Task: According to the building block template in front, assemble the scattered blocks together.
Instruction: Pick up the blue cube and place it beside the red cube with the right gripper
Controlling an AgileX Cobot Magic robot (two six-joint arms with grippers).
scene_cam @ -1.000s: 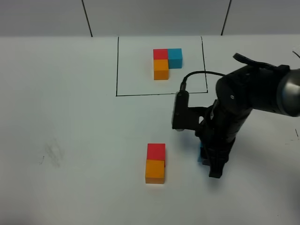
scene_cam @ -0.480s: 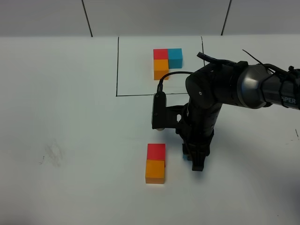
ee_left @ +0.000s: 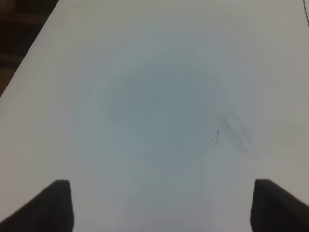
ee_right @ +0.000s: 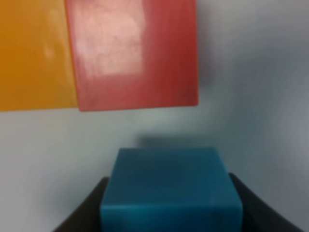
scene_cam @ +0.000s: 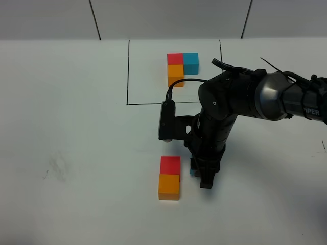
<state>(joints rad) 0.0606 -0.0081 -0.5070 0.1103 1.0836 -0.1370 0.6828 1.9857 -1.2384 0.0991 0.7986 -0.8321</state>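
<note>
The building block template (scene_cam: 175, 75), a red, blue and orange L of cubes, sits inside a black drawn rectangle at the back. In front, a loose red cube (scene_cam: 170, 165) touches a loose orange cube (scene_cam: 169, 186). My right gripper (scene_cam: 201, 176) is shut on the blue cube (scene_cam: 193, 172), low over the table just right of the red cube with a small gap. The right wrist view shows the blue cube (ee_right: 171, 186) between the fingers (ee_right: 89, 212), facing the red cube (ee_right: 133, 50) and orange cube (ee_right: 34, 53). My left gripper (ee_left: 161, 208) is open over bare table.
The white table (scene_cam: 76, 102) carries a faint grey smudge (scene_cam: 56, 168) at the left, also seen in the left wrist view (ee_left: 234, 128). The right arm's black body and cable hang over the rectangle's front right corner.
My right arm has moved left across the table with the blue cube, from well right of the red and orange pair to just beside the red cube.
</note>
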